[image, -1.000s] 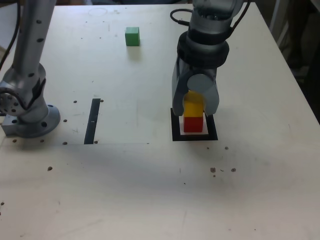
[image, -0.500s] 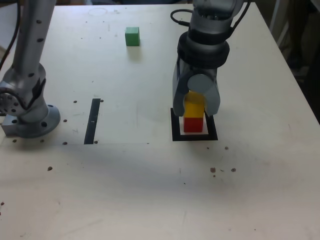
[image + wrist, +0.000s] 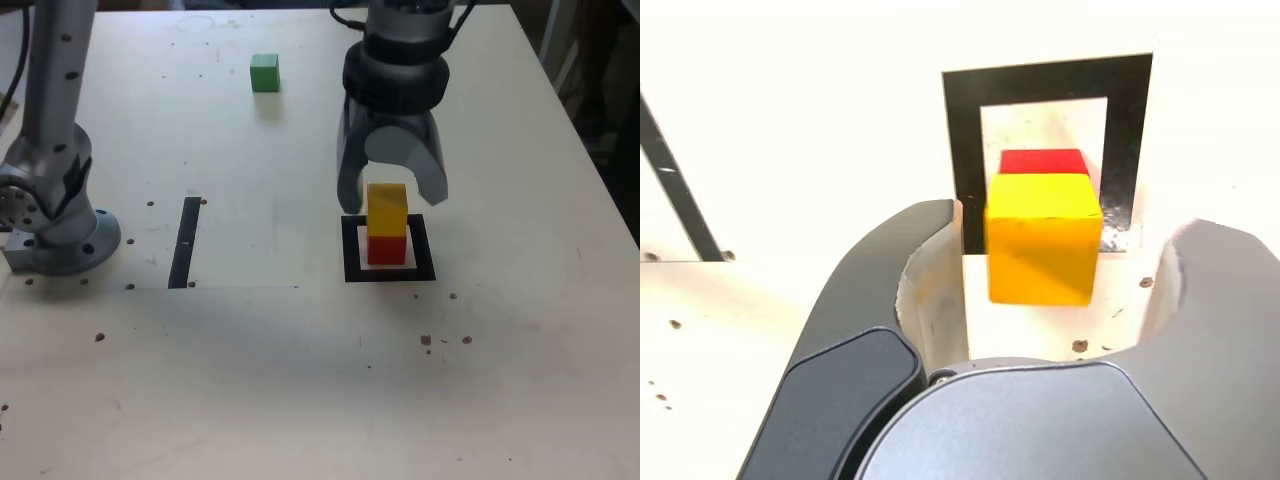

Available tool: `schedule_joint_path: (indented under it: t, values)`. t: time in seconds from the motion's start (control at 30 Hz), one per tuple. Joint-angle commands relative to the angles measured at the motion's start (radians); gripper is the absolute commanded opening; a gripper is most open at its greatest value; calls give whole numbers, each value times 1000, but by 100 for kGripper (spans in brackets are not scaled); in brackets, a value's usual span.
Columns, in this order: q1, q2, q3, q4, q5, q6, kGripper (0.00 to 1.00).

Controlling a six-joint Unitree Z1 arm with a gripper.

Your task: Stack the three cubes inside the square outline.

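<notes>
Two cubes are stacked: the gripper (image 3: pixel 391 190), jaws spread and empty, hovers above yellow (image 3: pixel 387 209) on red (image 3: pixel 387 249) inside the outline (image 3: pixel 350 252), so the next move means fetching green (image 3: pixel 264 72), near the top of the exterior view.

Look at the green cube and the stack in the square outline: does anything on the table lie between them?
Nothing visible does. The green cube sits alone far up the table, and only bare tabletop separates it from the yellow cube on the red cube inside the square outline. The open pincer hangs just above that stack.
</notes>
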Motion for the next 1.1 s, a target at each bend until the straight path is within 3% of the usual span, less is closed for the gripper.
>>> schedule_joint_path:
  t: [0.0,0.2,0.4,0.77,1.07]
  values:
    - [8,-39,1,25,15,9,99]
    - [82,-128,10,92,52,78,99]
    - [226,-180,28,113,80,191,99]
    - [588,-209,67,104,142,417,99]
    - [834,-166,62,97,189,619,99]
